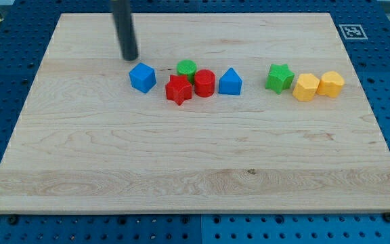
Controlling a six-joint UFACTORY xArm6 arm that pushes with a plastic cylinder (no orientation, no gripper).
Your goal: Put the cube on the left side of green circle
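Observation:
The blue cube [142,77] lies on the wooden board left of centre. The green circle [186,68] lies a little to its right, with a small gap between them, partly hidden behind a red star [178,89] and a red cylinder [204,83]. My tip [130,57] stands just above and slightly left of the blue cube in the view, close to it; I cannot tell if it touches.
A blue triangular block [229,82] lies right of the red cylinder. Further right are a green star [279,77] and two yellow blocks [307,87] [330,84] side by side. The board's edge [19,135] runs along the left.

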